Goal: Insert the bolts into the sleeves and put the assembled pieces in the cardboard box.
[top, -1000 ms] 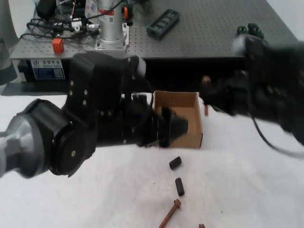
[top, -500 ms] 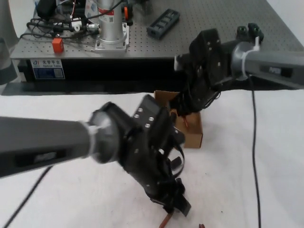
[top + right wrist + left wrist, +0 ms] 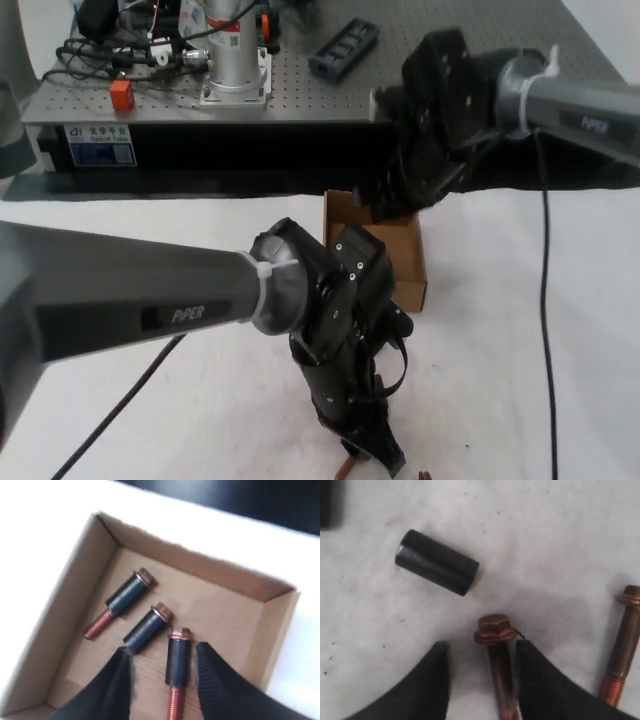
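My left gripper (image 3: 482,645) is open, low over the white cloth, straddling a loose copper bolt (image 3: 496,630); one finger is close to its shank, the other apart. A bare black sleeve (image 3: 437,562) lies just beyond the bolt's head, and a second bolt (image 3: 622,645) lies to the side. In the high view, the left gripper (image 3: 375,445) is near the front edge, in front of the cardboard box (image 3: 410,290). My right gripper (image 3: 162,650) hangs open over the cardboard box (image 3: 75,605), where three assembled pieces lie; nothing is between its fingers.
Behind the cloth is a perforated metal bench (image 3: 450,60) with a metal post (image 3: 235,50), an orange block (image 3: 121,95), a black tray (image 3: 343,48) and cables. The left arm's bulk (image 3: 150,300) crosses the cloth's left half. Another dark piece (image 3: 330,502) lies beyond the sleeve.
The left arm swung from beside the box down to the loose bolts at the front. The right arm came in over the box, then rose slightly.
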Controlling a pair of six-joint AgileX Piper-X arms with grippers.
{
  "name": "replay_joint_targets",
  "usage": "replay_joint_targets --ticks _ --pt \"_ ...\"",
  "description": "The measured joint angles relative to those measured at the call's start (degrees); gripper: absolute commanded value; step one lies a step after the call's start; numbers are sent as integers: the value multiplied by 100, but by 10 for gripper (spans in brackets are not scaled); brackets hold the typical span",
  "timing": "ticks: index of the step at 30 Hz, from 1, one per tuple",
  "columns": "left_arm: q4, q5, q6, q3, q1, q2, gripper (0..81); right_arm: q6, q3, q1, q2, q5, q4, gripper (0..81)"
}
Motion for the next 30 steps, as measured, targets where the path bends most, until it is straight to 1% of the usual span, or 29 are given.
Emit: replay_joint_targets --ticks 3,7,10,12,16,19,22,23,26,30 --pt "141 -63 26 -59 0 6 3 0 0 0 -294 0 14 295" --pt "168 -65 43 -61 0 6 4 0 0 0 -849 -32 191 295" --pt "285 -281 43 -61 27 -144 6 0 25 0 -1369 -183 568 295" --pt "363 -520 -100 71 226 -654 6 -12 372 0 -1751 -274 693 295" --pt "-69 -625 -586 590 709 -1839 6 17 1301 137 -2145 -287 907 295" --pt "-401 -625 -822 899 842 -2157 6 19 1973 387 -2180 -238 939 295" --pt "-711 -673 -1001 1236 1138 -2944 6 114 2426 676 -2028 -159 891 295" --pt "-819 -680 -1061 1399 1138 -2990 6 158 2503 772 -1967 -149 871 295" --pt "-921 -692 -1174 1685 1304 -3626 6 282 2558 1002 -1708 -131 761 295" --pt "-991 -692 -1220 2160 1358 -4187 6 390 2555 1168 -1376 -129 629 295"
